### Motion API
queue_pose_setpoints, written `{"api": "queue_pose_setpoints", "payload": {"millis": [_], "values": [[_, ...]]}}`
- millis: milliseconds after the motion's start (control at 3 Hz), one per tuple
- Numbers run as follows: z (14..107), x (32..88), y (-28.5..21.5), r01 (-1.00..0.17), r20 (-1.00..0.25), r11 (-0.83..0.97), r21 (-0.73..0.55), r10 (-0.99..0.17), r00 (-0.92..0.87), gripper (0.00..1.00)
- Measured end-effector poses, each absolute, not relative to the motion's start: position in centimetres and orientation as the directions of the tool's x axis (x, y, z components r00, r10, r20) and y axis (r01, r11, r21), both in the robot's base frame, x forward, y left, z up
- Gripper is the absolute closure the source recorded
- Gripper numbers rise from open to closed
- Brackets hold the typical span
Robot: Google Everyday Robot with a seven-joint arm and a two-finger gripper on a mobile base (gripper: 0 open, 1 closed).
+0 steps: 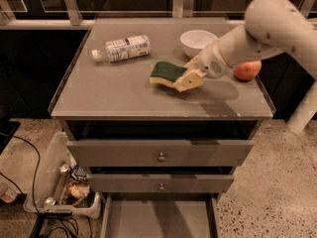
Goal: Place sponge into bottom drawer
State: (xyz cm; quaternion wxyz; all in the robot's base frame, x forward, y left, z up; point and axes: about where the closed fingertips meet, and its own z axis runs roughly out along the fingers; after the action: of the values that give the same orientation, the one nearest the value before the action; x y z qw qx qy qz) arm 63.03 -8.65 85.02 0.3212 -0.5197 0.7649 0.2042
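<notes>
The sponge (166, 72), dark green on top with pale yellow foam beneath, is just above the grey cabinet top (114, 90), a little right of its middle. My gripper (182, 79) reaches in from the right and is shut on the sponge's right end, its cream fingers (190, 81) over the foam. The bottom drawer (158, 217) is pulled out at the foot of the cabinet, showing a bare grey floor, well below and in front of the sponge.
A plastic bottle (121, 48) lies on its side at the back left of the top. A white bowl (197, 40) stands behind the gripper. A red apple (247, 70) sits at the right edge. Two upper drawers with knobs (161, 157) are closed. A bin of clutter (69, 190) is on the floor at left.
</notes>
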Motion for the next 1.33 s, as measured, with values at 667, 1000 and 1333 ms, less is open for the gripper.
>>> {"api": "queue_pose_setpoints", "payload": {"millis": [667, 1000, 1333], "values": [[87.7, 56.1, -15.0, -0.920, -0.738, 0.389, -0.048, -0.634, -0.230, 1.00], [87.9, 51.5, -16.8, -0.920, -0.721, 0.384, -0.077, -0.659, -0.215, 1.00], [86.1, 46.6, -17.8, -0.923, -0.690, 0.380, -0.054, -0.683, -0.240, 1.00]]}}
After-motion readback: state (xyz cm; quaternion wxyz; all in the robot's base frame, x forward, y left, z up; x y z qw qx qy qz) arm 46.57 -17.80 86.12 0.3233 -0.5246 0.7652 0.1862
